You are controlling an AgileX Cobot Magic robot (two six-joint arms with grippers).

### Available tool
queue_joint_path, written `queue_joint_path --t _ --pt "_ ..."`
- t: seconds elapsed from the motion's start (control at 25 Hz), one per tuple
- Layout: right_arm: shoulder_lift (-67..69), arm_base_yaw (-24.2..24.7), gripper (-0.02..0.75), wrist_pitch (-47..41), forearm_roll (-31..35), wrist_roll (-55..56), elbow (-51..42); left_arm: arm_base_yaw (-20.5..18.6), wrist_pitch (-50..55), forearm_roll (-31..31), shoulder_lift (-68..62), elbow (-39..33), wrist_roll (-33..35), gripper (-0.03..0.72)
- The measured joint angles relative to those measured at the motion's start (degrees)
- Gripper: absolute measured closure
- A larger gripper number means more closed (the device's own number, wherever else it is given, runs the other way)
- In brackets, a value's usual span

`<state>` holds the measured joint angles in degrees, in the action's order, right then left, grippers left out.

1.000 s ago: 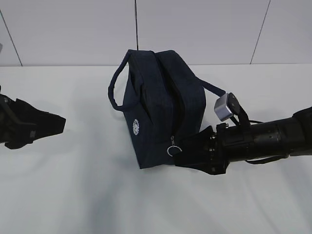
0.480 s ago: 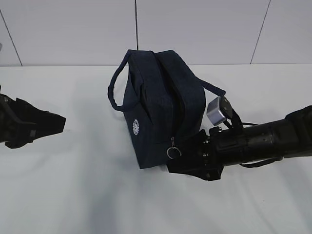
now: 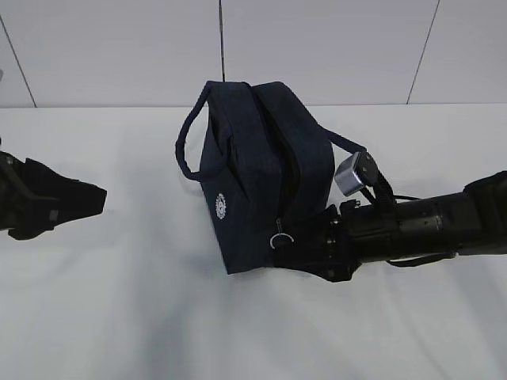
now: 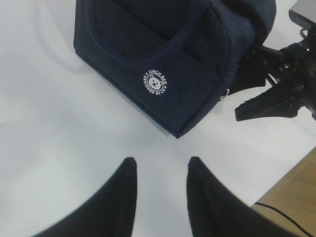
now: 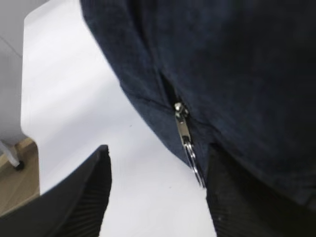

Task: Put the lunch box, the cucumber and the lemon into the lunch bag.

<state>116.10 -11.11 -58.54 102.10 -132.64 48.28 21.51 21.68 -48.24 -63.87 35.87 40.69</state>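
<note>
The dark navy lunch bag stands on the white table, zipper open, its silver ring pull hanging at its near right corner. It also shows in the left wrist view with its white round logo, and in the right wrist view. My right gripper is open at that corner; the ring pull hangs just beside its right finger. My left gripper is open and empty, well left of the bag; its open jaws also show in the left wrist view. The lunch box, cucumber and lemon are out of view.
The bag's two loop handles stick out on both sides. A wooden floor shows past the table edge in the left wrist view. White wall panels stand behind the table.
My right gripper has barely moved, still at the bag's corner and the ring pull. The left arm and the bag have not moved.
</note>
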Motion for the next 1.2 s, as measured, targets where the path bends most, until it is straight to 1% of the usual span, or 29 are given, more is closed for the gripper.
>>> queue_joint_path --t 0.24,0.76,1.2 --pt "0.0 0.0 0.321 1.6 0.6 0.0 0.0 0.0 -0.1 0.0 0.0 0.0 0.0 0.442" --pt "0.0 0.0 0.328 1.2 0.6 0.0 0.0 0.0 -0.2 0.0 0.0 0.0 0.0 0.442" --pt "0.0 0.0 0.329 -0.5 -1.3 0.5 0.0 0.0 -0.4 0.0 0.0 0.0 0.0 0.442"
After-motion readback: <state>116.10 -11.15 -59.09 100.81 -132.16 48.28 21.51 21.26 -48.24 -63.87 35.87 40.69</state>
